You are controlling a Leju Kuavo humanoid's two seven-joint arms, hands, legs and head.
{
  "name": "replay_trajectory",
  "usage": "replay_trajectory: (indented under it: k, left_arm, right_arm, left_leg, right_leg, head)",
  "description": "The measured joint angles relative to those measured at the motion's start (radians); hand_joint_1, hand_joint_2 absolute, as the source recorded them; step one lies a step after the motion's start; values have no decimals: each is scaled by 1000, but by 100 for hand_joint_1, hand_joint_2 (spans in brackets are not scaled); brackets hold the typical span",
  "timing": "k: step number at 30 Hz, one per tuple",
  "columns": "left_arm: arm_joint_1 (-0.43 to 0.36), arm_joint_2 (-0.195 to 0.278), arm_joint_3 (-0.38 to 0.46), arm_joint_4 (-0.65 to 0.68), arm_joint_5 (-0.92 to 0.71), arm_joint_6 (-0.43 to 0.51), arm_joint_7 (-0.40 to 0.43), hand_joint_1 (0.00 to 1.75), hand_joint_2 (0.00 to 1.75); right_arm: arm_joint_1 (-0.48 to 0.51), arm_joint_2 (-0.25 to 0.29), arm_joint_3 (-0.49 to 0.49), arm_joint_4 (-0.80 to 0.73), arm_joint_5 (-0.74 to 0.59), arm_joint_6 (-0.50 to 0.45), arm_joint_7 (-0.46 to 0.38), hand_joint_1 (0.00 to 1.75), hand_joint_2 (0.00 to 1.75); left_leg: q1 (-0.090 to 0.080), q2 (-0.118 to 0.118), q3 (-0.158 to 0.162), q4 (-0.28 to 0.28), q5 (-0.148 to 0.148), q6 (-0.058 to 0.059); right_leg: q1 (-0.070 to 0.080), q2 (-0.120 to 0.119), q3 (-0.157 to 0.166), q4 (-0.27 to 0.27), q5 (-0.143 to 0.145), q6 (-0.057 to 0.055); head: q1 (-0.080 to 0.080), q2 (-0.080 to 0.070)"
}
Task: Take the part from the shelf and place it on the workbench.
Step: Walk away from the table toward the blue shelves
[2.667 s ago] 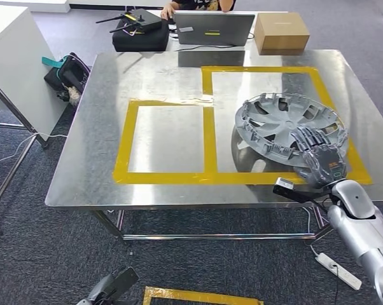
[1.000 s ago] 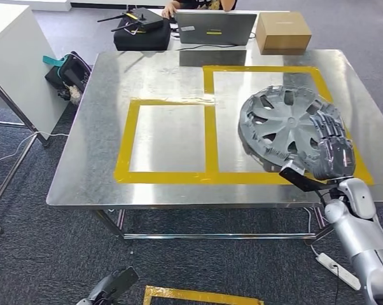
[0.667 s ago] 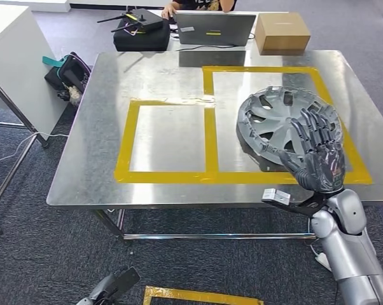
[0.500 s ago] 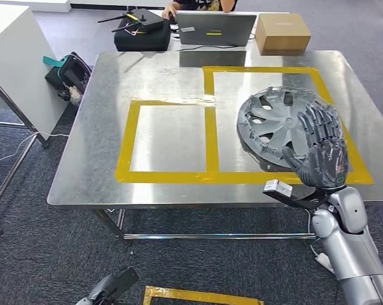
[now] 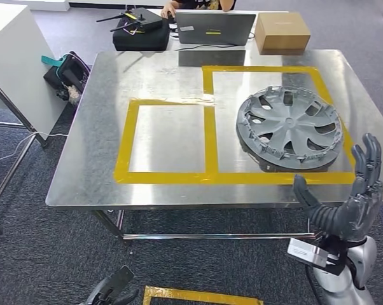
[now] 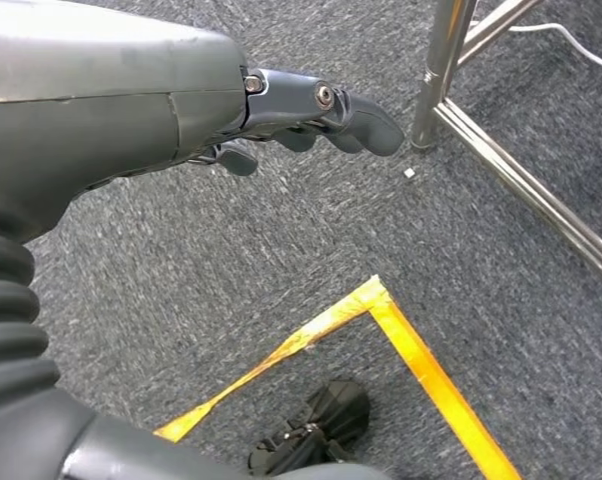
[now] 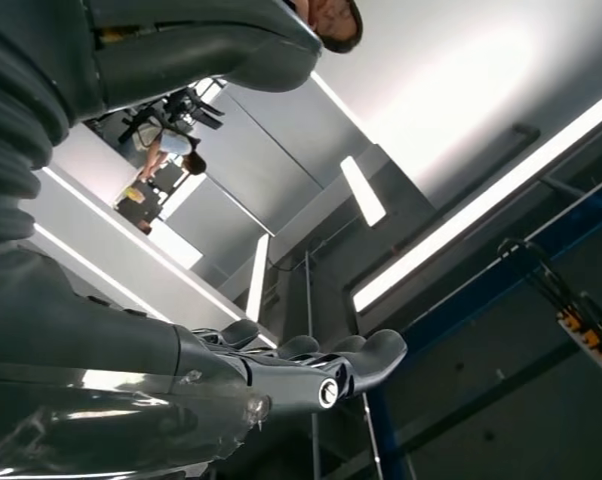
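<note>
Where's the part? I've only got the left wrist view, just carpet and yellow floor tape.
Observer: The hubcap lies flat on the workbench, inside the right yellow-taped square.
Operator: Right hand on it?
Observer: No. The right hand is off the table's near edge, fingers spread, holding nothing.
Operator: Anything else on the bench?
Observer: A laptop and a cardboard box sit at the far edge.
</note>
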Motion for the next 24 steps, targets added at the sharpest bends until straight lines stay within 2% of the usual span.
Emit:
replay_trajectory:
  k: [4,11,16,20,22,24]
  left_arm:
    - [6,-4,28,0,37,20,-4,0,0]
    - [19,-8,82,0,108,47,-39,0,0]
    - [42,-7,132,0,152,56,-66,0,0]
    - [43,-6,149,0,152,53,-67,0,0]
    - [40,-6,157,0,151,51,-67,0,0]
    - [39,-5,161,0,141,51,-66,0,0]
  right_arm:
    - [66,17,-33,-80,-93,0,-33,0,0]
    - [168,35,-115,-189,-178,0,-71,0,0]
    - [253,37,-206,-278,-247,14,-86,0,0]
    - [269,37,-223,-306,-235,33,-88,0,0]
    - [267,37,-223,-308,-231,37,-88,0,0]
    - [265,37,-222,-308,-230,36,-88,0,0]
  left_leg:
    - [0,0,0,0,0,0]
    - [0,0,1,0,0,0]
    - [-4,0,1,6,-10,11]
    - [-1,3,8,-3,-5,22]
    - [6,7,18,-13,1,28]
    - [6,8,19,-13,2,30]
  right_leg:
    - [0,-1,1,-1,0,0]
    - [-1,0,1,-1,0,1]
    - [-4,1,4,-4,-1,7]
    - [-5,2,6,-5,-6,17]
    - [-3,1,-15,52,-49,20]
    - [-2,0,-69,183,-123,22]
  head:
    - [0,0]
    - [0,0]
    - [0,0]
    - [0,0]
    - [3,0]
    - [7,0]
